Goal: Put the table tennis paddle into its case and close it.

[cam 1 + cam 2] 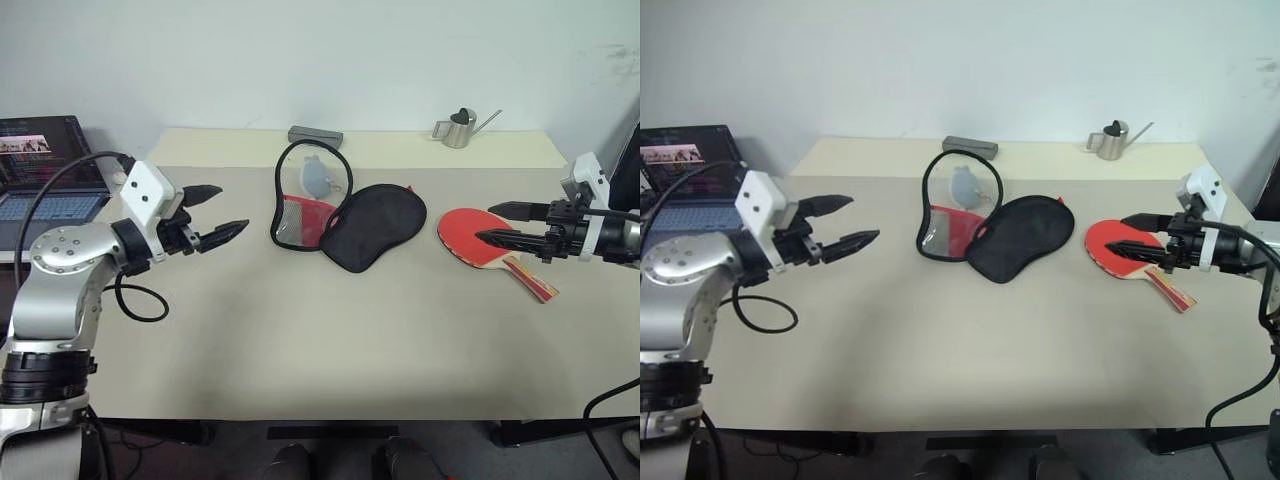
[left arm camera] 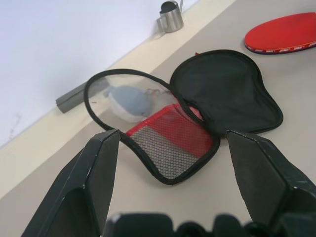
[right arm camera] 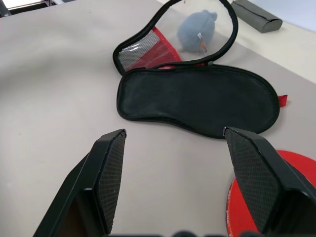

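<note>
- The case (image 1: 350, 215) is lying unzipped and spread open near the middle of the table (image 1: 300, 350); every place below is given from this case.
- Its black fabric half (image 1: 378, 225) is lying flat on the table, while its clear plastic half (image 1: 310, 195), edged in black and carrying the red mesh pocket (image 1: 305, 222), is standing tilted up on the left of the black half.
- The table tennis paddle (image 1: 478, 240) is lying flat on the table just to the right of the case, apart from it, red face up, with its striped wooden handle (image 1: 533, 279) pointing away from the case toward the near right.
- The right gripper (image 1: 488, 224) is hovering to the right of the case, over the paddle's red face, with its two black fingers spread wide and holding nothing.
- The left gripper (image 1: 225, 212) is hanging above the table well to the left of the case, pointing toward it, its fingers also spread wide and empty.
- A small grey-blue soft toy (image 3: 196, 30) is showing through the case's clear half, lying just behind it.
- A dark grey box (image 1: 315, 135) is sitting behind the case at the far edge.
- A small metal watering can (image 1: 460, 128) is standing behind and to the right of the case.
- A laptop (image 1: 45, 175) is sitting open far to the left of the case, beyond the left gripper.
</note>
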You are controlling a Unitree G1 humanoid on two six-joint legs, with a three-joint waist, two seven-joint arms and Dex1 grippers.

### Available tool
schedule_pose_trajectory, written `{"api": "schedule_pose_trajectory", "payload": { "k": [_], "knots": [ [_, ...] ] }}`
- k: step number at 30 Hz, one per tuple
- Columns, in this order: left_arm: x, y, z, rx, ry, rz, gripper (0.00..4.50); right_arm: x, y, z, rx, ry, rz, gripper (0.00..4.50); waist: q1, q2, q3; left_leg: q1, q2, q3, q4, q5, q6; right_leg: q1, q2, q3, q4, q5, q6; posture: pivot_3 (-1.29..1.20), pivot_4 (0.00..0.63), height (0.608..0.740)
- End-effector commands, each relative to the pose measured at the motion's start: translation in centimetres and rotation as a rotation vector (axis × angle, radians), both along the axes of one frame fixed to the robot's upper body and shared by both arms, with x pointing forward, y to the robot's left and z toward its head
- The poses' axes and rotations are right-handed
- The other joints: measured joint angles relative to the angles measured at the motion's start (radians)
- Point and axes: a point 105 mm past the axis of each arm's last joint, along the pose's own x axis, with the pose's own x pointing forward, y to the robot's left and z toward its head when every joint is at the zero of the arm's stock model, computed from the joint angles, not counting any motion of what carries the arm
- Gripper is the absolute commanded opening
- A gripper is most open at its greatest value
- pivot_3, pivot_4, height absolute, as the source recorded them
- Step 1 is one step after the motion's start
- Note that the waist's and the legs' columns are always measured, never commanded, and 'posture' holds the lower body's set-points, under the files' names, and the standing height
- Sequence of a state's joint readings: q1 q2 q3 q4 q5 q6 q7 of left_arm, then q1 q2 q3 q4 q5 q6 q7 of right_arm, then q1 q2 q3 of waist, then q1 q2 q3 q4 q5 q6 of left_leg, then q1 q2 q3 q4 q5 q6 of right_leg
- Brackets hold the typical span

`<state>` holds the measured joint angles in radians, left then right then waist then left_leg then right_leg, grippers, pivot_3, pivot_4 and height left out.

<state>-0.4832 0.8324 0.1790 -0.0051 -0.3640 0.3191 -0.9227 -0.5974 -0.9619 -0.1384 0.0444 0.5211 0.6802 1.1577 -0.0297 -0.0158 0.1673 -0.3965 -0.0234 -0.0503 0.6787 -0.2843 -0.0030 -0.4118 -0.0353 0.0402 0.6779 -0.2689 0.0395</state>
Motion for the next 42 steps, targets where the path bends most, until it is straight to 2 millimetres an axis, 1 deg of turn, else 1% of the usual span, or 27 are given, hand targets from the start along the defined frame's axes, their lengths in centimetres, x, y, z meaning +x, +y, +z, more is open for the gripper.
{"api": "schedule_pose_trajectory", "payload": {
  "k": [1, 5, 8, 14, 16, 18, 19, 26, 28, 30, 34, 37, 40, 42],
  "knots": [
    [0.2, -0.4, 0.9, 0.011, -0.046, -0.007, 3.74, -0.8, 0.0, 1.1, -0.027, -0.032, 0.022, 3.44, 0.000, 0.000, 0.000, 0.000, 0.000, 0.000, 0.000, 0.000, 0.000, 0.000, 0.000, 0.000, 0.000, 0.000, 0.000, 0.00, 0.150, 0.740],
    [0.2, -0.2, 0.9, -0.014, -0.054, 0.001, 3.74, -0.8, 0.2, 1.5, 0.005, -0.042, 0.005, 3.44, -0.001, 0.000, 0.000, 0.000, 0.000, 0.000, 0.000, 0.000, 0.000, 0.000, 0.000, 0.000, 0.000, 0.000, 0.000, 0.00, 0.150, 0.740],
    [-0.1, -0.3, 1.1, -0.027, -0.043, -0.026, 3.74, -1.2, 0.6, 1.5, 0.008, -0.041, 0.009, 3.44, 0.000, 0.000, 0.000, 0.000, 0.000, 0.000, 0.000, 0.000, 0.000, 0.000, 0.000, 0.000, 0.000, 0.000, 0.000, 0.00, 0.150, 0.740],
    [0.1, 0.1, 1.7, -0.016, -0.037, -0.044, 3.74, -1.7, 1.6, 1.0, 0.030, -0.029, 0.034, 3.44, 0.000, 0.000, 0.000, 0.000, 0.000, 0.000, 0.000, 0.000, 0.000, 0.000, 0.000, 0.000, 0.000, 0.000, 0.000, 0.00, 0.150, 0.740],
    [-0.2, 0.6, 1.3, -0.020, 0.006, -0.060, 3.74, -2.0, 2.6, 0.4, 0.038, -0.024, 0.060, 3.44, -0.002, 0.000, 0.000, 0.000, 0.000, 0.000, 0.000, 0.000, 0.000, 0.000, 0.000, 0.000, 0.000, 0.000, 0.000, 0.00, 0.150, 0.740],
    [-0.2, 1.0, 0.5, -0.002, 0.041, -0.061, 3.74, -2.1, 3.1, 0.1, 0.049, -0.021, 0.066, 3.44, -0.003, 0.000, 0.000, 0.000, 0.000, 0.000, 0.000, 0.000, 0.000, 0.000, 0.000, 0.000, 0.000, 0.000, 0.000, 0.00, 0.150, 0.740],
    [-0.2, 1.3, 0.5, -0.004, 0.051, -0.066, 3.74, -2.2, 3.5, 0.0, 0.049, -0.022, 0.066, 3.44, -0.002, 0.000, 0.000, 0.000, 0.000, 0.000, 0.000, 0.000, 0.000, 0.000, 0.000, 0.000, 0.000, 0.000, 0.000, 0.00, 0.150, 0.740],
    [0.6, 1.8, 0.0, 0.019, 0.106, -0.115, 3.74, -2.4, 4.3, -1.1, -0.031, -0.025, 0.065, 3.44, 0.001, 0.000, 0.000, 0.000, 0.000, 0.000, 0.000, 0.000, 0.000, 0.000, 0.000, -0.002, 0.000, 0.000, 0.000, 0.00, 0.150, 0.740],
    [0.9, 1.8, -0.4, 0.036, 0.126, -0.131, 3.74, -1.8, 4.5, -1.3, -0.051, -0.030, 0.038, 3.44, 0.001, 0.000, 0.000, 0.000, 0.000, 0.000, 0.000, 0.000, 0.000, 0.000, 0.000, -0.002, 0.000, 0.000, 0.000, 0.00, 0.150, 0.740],
    [1.0, 1.9, -0.8, 0.054, 0.145, -0.145, 3.74, -0.9, 4.8, -1.5, -0.095, -0.075, 0.009, 3.44, 0.001, 0.000, 0.000, 0.000, 0.000, 0.000, 0.000, 0.000, 0.000, 0.000, 0.000, -0.002, 0.000, 0.000, 0.000, 0.00, 0.150, 0.740],
    [1.4, 1.5, -1.0, 0.066, 0.150, -0.171, 3.74, 1.0, 6.1, -1.7, -0.143, -0.144, -0.011, 3.44, -0.006, 0.000, 0.000, 0.001, 0.000, 0.001, 0.000, 0.000, 0.000, -0.001, 0.001, -0.002, 0.001, 0.000, 0.000, 0.00, 0.150, 0.740],
    [1.5, 1.1, -1.0, 0.070, 0.149, -0.190, 3.74, 2.6, 6.5, -3.0, -0.242, -0.187, -0.033, 3.44, -0.003, 0.000, 0.000, 0.000, 0.000, 0.001, 0.000, 0.000, 0.000, -0.002, 0.001, -0.002, 0.001, 0.000, 0.000, 0.00, 0.150, 0.740],
    [1.5, 0.8, -1.0, 0.076, 0.148, -0.207, 3.74, 3.4, 7.1, -4.5, -0.340, -0.218, -0.004, 3.44, -0.003, 0.000, 0.000, -0.001, 0.000, 0.001, 0.000, 0.000, 0.000, -0.002, 0.001, -0.002, 0.001, 0.000, 0.000, 0.00, 0.150, 0.740],
    [1.4, 0.5, -0.9, 0.077, 0.144, -0.218, 3.74, 3.8, 7.8, -5.0, -0.367, -0.237, 0.020, 3.44, -0.002, 0.000, 0.000, -0.002, 0.000, 0.002, 0.000, 0.000, 0.000, -0.003, 0.001, -0.002, 0.001, 0.000, 0.000, 0.00, 0.150, 0.740]
  ]
}}
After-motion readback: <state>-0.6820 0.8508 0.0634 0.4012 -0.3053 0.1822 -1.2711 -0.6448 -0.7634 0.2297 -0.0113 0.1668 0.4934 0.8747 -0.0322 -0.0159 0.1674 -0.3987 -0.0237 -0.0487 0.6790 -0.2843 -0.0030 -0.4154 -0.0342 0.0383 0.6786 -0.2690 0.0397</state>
